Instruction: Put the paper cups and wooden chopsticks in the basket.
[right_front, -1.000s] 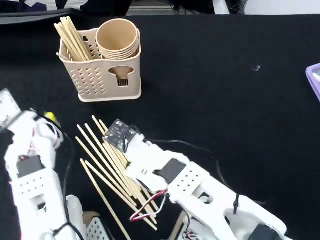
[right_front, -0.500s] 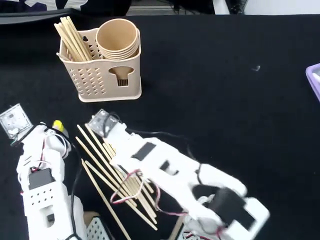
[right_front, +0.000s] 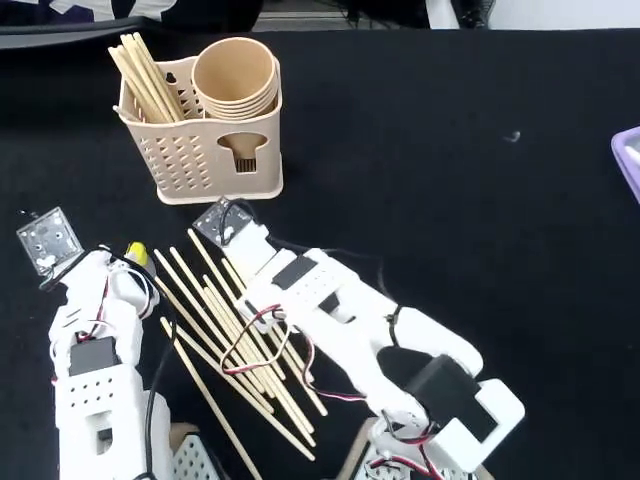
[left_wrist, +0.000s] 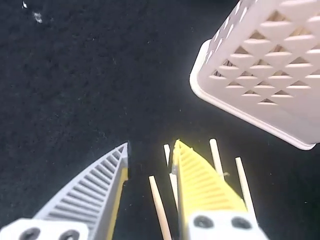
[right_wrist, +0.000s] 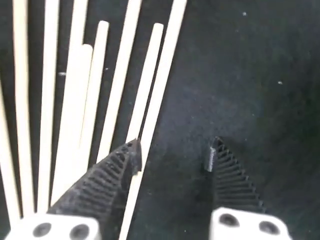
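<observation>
Change: over the last second both arms close in on the basket (right_front: 215, 150). The left arm comes up from farther off. The left gripper (left_wrist: 150, 145) now sits just short of the basket's lower corner, part open, with two ends of the loose chopsticks (left_wrist: 157, 205) lying between its fingers and nothing pinched. The right arm swings its wrist across the pile towards the basket. The right gripper (right_wrist: 175, 143) is also part open. One black finger lies over the edge of the loose chopsticks (right_wrist: 75, 100), and the gap between the fingers is over bare table (right_wrist: 260, 75).

The pile itself has hardly shifted. It lies fanned on the cloth, on the arms' side of the basket and apart from it.

Basket contents unchanged: the paper cups (right_front: 236, 75) are stacked in one compartment and a bundle of chopsticks (right_front: 145, 75) stands in the other.

Reading: cups look done, and the loose sticks are what remains. Both arms seem to be lining up a pick, neither committed.

Print: no legible writing on the basket, cups or sticks. A purple object (right_front: 628, 160) lies at the table edge, well away from the basket, and its markings are too small to tell.
</observation>
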